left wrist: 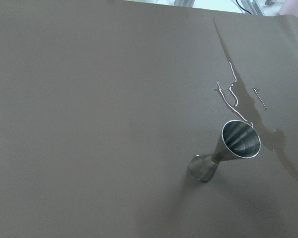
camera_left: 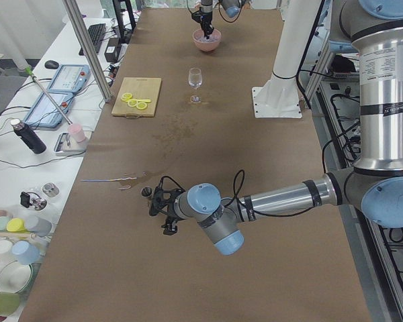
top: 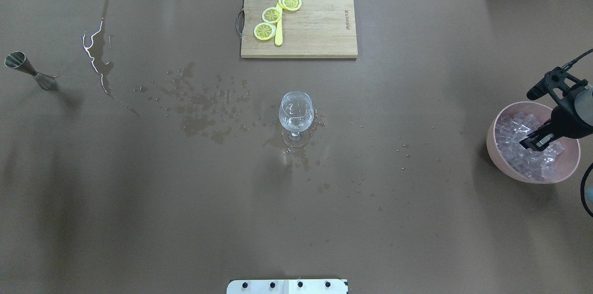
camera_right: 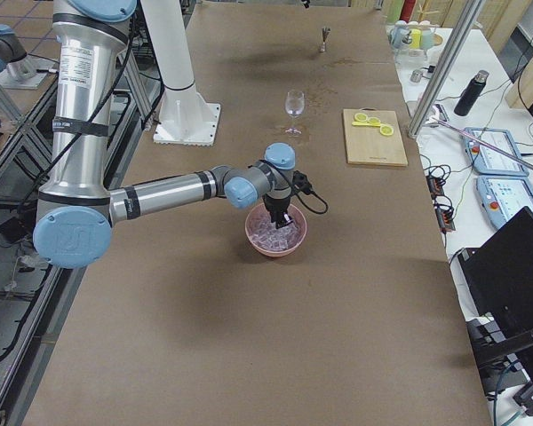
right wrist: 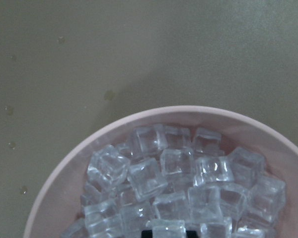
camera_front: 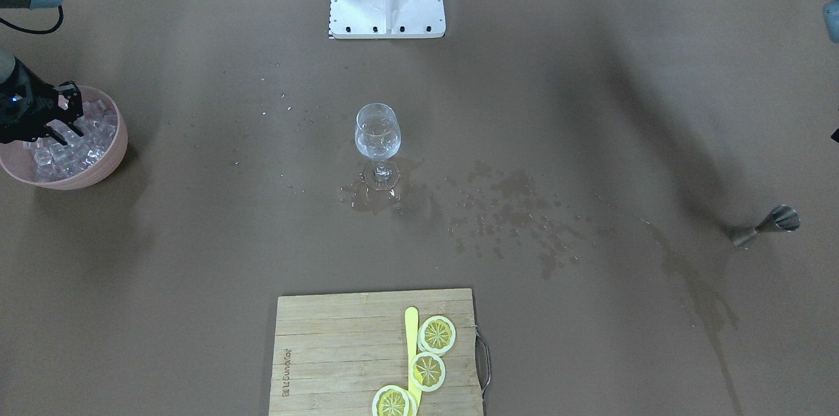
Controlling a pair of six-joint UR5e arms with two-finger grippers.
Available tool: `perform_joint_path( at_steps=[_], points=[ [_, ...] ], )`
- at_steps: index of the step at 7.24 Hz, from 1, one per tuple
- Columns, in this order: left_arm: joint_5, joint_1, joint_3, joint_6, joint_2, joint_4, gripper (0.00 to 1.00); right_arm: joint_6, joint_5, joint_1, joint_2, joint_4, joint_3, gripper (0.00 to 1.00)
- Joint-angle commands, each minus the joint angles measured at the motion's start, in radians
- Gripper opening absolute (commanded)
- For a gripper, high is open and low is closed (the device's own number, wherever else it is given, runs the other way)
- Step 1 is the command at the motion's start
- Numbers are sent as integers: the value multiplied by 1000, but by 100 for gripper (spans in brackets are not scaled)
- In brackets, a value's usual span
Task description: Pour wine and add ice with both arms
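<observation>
Ice (camera_front: 72,144), a heap of small clear cubes, fills a pink bowl (camera_front: 121,141) at the left edge of the front-facing view and at the right edge of the overhead view. The right gripper (camera_front: 71,134) reaches down into the heap with its fingers among the top cubes. The wrist view shows cubes, the bowl's rim, some worktop and a dark sliver at the lower edge, and the fingers are most likely clenched on a cube. The wine glass (camera_front: 377,134) stands upright at mid-frame, well apart from the bowl, and seems to hold a little clear liquid. Its foot sits in a wet patch, and spilled drops (camera_front: 511,206) trail to the right of it in that view. A steel jigger (left wrist: 228,151) stands upright at the far right of the front-facing view beside a streak of liquid. The left gripper (camera_left: 156,204) hovers near it, and its fingers are open. The step in hand appears to be picking up ice. The main risk is that a slick cube slips from the fingers during the long carry to the glass. A cube released too high could splash the wine out. A low approach could strike the rim and slide or topple the glass on the wet worktop (top: 417,220).
</observation>
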Motion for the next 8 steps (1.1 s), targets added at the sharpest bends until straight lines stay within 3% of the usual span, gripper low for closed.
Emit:
perform_joint_path(
  at_steps=[1, 3, 5, 7, 8],
  points=[
    [-3, 0, 0, -2, 0, -2, 99, 19, 30, 33, 27, -50, 84, 0],
    [-4, 0, 1, -3, 2, -4, 99, 102, 37, 61, 259, -356, 168, 0],
    [-3, 2, 9, -3, 2, 1, 99, 501, 57, -42, 529, -408, 156, 0],
    [-4, 2, 12, -2, 2, 7, 99, 841, -46, -208, 739, -399, 100, 0],
    [-6, 2, 12, -2, 5, 4, 99, 976, -114, -280, 876, -396, 8, 0]
  ],
)
